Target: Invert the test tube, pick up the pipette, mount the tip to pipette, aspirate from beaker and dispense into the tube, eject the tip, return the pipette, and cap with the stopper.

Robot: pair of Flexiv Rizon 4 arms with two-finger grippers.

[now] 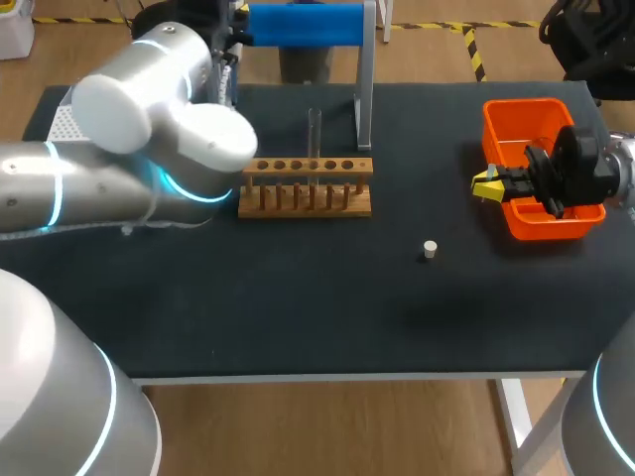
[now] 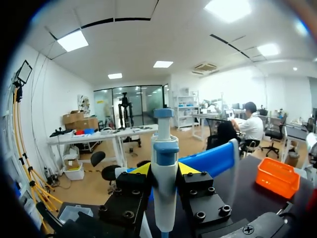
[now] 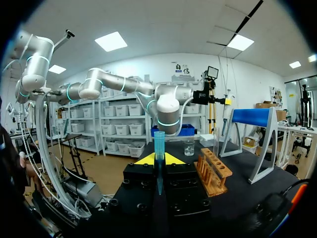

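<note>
Overhead, holding the right tool [image 1: 485, 185] at the orange bin's [image 1: 521, 124] left edge, above the counter [image 1: 298, 297]. Toward the back, upright in the rack [image 1: 308, 188] — test tube [image 1: 314, 129]; out in the open between rack and bin, stopper [image 1: 430, 250]. From the left wrist, clamping the pipette [image 2: 164, 198] upright between both fingers of the left tool [image 2: 164, 169], blue stand [image 2: 210, 159] just behind. From the right wrist, pinching a blue pipette tip [image 3: 159, 141] in closed fingers — wide end out past the yellow ends — with rack, test tube and beaker [image 3: 189, 147] ahead.
</note>
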